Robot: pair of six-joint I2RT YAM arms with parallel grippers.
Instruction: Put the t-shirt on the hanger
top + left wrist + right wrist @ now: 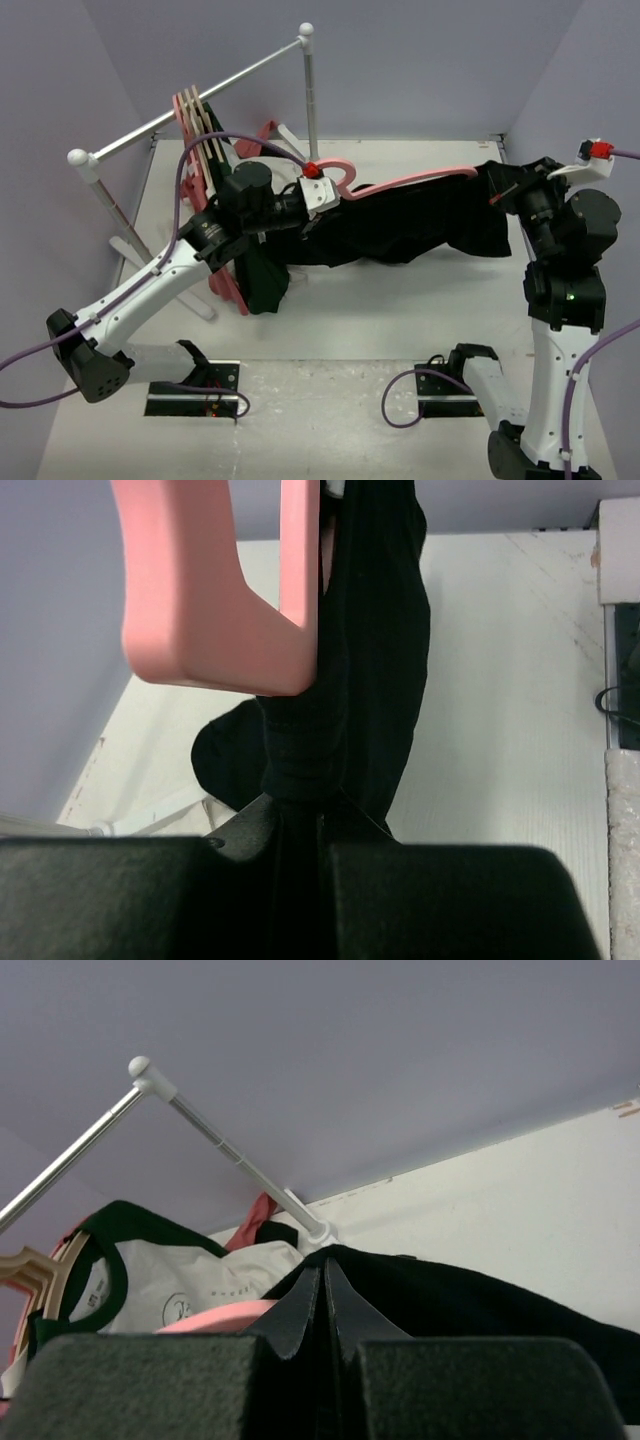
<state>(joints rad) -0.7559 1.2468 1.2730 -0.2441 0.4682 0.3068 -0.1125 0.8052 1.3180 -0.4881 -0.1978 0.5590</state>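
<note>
The black t-shirt point(410, 228) hangs stretched between my two grippers above the table. The pink hanger point(410, 180) lies along its top edge, with its hook point(338, 172) by my left gripper point(303, 205). In the left wrist view the left gripper point(300, 815) is shut on a ribbed fold of the t-shirt point(375, 660), right under the hanger hook point(215, 610). My right gripper point(505, 190) is shut on the t-shirt's right end. In the right wrist view its closed tips point(322, 1278) are wrapped in the black t-shirt point(460, 1300), and a bit of the pink hanger point(215, 1315) shows to the left.
A white clothes rail point(200, 100) on posts point(310, 90) stands at the back left, with pale beige hangers point(198, 128) and a dark green garment point(262, 282) hanging under my left arm. A white shirt with dark trim point(180, 1280) hangs on the rack.
</note>
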